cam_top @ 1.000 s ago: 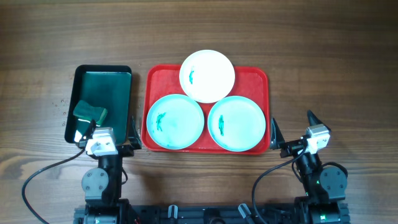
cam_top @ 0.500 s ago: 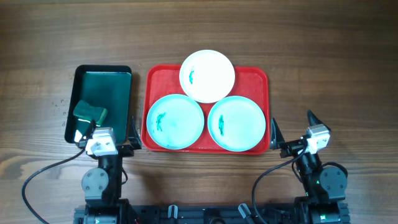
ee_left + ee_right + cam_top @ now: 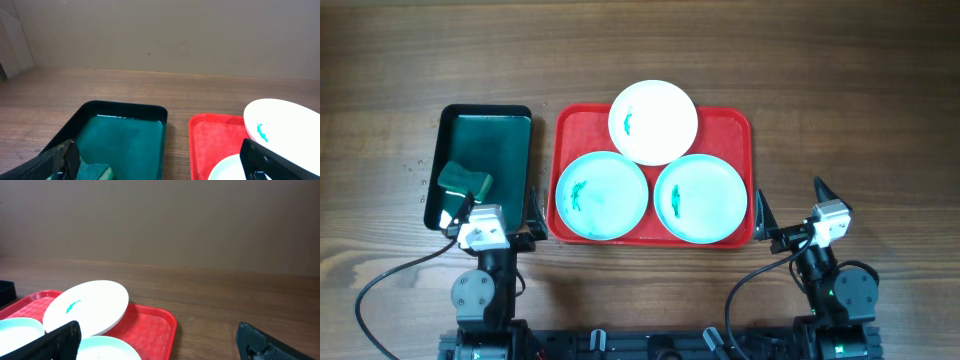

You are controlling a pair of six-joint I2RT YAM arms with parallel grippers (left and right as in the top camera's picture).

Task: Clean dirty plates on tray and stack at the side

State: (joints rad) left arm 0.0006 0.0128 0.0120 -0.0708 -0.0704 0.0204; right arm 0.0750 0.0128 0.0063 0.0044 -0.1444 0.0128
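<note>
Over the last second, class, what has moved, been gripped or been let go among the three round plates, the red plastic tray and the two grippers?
Nothing visibly changed. The white round plate still overlaps the far rim of the large red plastic tray. The two pale turquoise plates still lie side by side on it. The left gripper and right gripper stay open and empty.

Left arm jaws spread wide, right arm jaws spread wide
</note>
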